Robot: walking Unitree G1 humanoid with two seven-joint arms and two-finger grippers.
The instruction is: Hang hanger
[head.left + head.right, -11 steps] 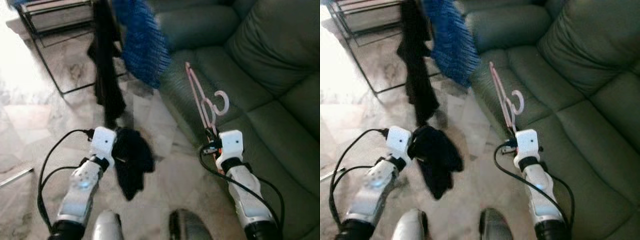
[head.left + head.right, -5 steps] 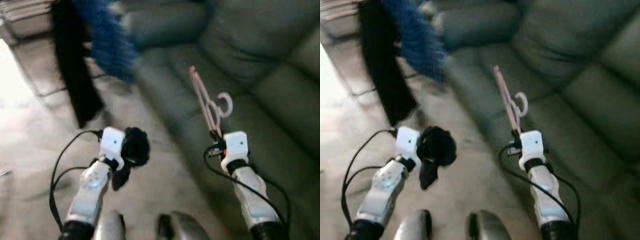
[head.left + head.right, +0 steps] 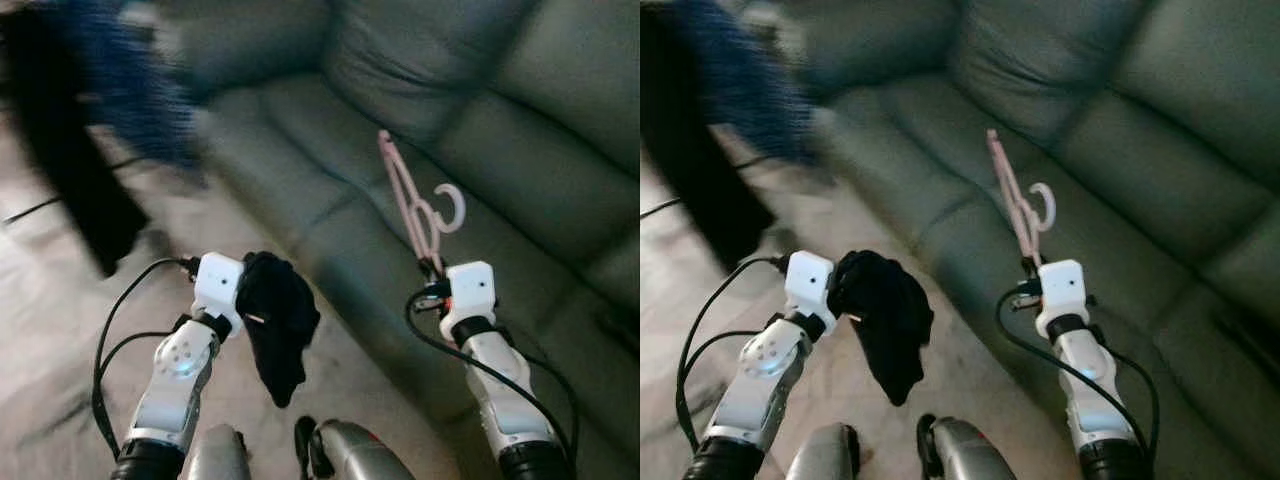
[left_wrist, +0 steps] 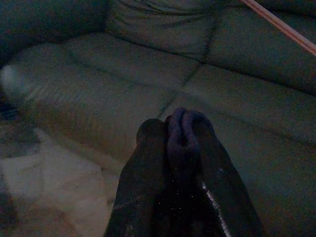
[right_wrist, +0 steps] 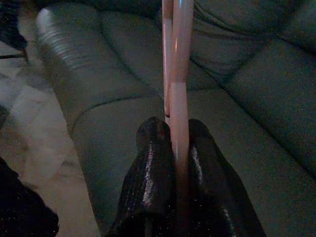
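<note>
1. The left gripper (image 3: pixel 250 300) is closed on a soft black cloth (image 3: pixel 277 325), which hangs limp.
2. The right gripper (image 3: pixel 432 268) clamps the thin pink plastic hanger (image 3: pixel 412 205) above the green leather sofa (image 3: pixel 520 150).
3. The hanger seems light, stiff and slippery; the low grip looks good.

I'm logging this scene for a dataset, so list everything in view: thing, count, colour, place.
Hanger: one, pink, held up over the sofa by the right gripper.
Garment: one, black, hanging from the left gripper.
Sofa: one, dark green, ahead and to the right.
Hanging clothes: blurred, one black, one blue, upper left.
Floor: pale marble, left.
Left gripper: shut on garment.
Right gripper: shut on hanger.
</note>
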